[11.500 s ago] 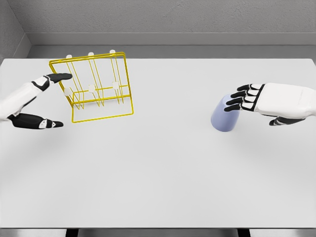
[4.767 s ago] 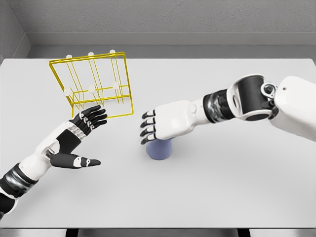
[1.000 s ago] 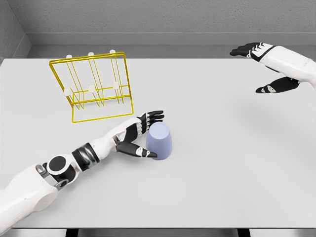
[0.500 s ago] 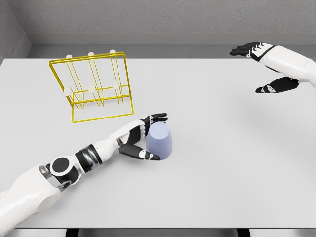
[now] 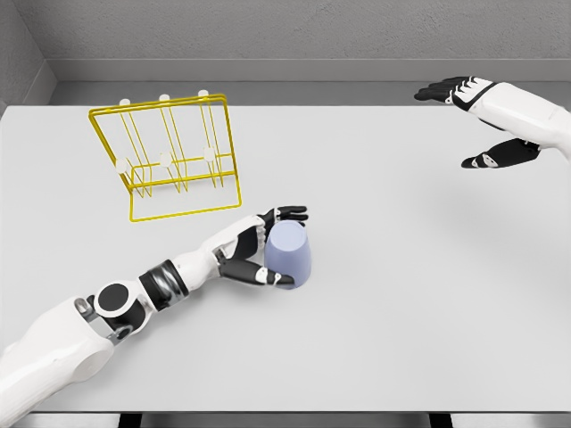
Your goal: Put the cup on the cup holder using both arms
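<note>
my left hand [image 5: 254,250] wraps the upside-down blue cup [image 5: 289,254] mid-table, fingers over its top, thumb low on its side. yellow cup holder [image 5: 169,156] sits apart, back left. my right hand [image 5: 486,116] hovers far right, fingers spread.

Simulated test bench, probably — bare white table [image 5: 375,339], grey walls [image 5: 294,36].

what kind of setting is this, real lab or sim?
Looks like a simulated tabletop test scene, not a real lab: a flat, featureless white table, plain grey walls, and only a yellow wire cup rack and a lavender upside-down cup as props.
</note>
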`<control>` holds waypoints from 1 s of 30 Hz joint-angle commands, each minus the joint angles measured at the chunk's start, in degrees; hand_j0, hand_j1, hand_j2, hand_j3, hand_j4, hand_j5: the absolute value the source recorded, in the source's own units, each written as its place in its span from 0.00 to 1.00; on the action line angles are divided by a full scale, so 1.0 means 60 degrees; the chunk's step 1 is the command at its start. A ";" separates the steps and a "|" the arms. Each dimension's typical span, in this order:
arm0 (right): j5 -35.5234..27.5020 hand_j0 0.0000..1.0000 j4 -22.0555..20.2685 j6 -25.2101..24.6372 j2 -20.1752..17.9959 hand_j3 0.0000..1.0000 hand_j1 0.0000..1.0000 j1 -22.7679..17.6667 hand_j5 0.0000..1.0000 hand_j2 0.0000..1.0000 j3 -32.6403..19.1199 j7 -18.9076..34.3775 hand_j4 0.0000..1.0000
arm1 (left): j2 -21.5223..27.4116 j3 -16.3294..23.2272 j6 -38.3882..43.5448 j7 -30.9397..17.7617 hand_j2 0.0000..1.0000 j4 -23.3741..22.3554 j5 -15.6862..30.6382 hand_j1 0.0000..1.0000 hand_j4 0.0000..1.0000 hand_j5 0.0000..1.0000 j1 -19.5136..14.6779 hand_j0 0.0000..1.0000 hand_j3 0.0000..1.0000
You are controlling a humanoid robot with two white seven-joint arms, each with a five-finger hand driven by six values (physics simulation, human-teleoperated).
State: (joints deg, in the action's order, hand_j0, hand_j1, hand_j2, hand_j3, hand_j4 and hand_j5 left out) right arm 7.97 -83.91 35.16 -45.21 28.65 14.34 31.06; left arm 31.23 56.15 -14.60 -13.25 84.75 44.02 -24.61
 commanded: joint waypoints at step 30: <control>-0.0083 1.00 -0.0004 -0.0026 -0.0009 1.00 1.00 0.0000 1.00 1.00 -0.0003 -0.0005 1.00 | 0.0010 -0.0159 -0.0291 0.0025 0.61 0.0142 0.0266 0.61 0.61 0.61 -0.0205 0.61 0.61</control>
State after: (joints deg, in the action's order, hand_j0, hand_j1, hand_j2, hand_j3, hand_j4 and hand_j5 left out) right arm 7.89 -83.92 35.16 -45.25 28.65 14.34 31.06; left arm 31.27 55.34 -16.35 -13.09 85.47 45.11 -25.84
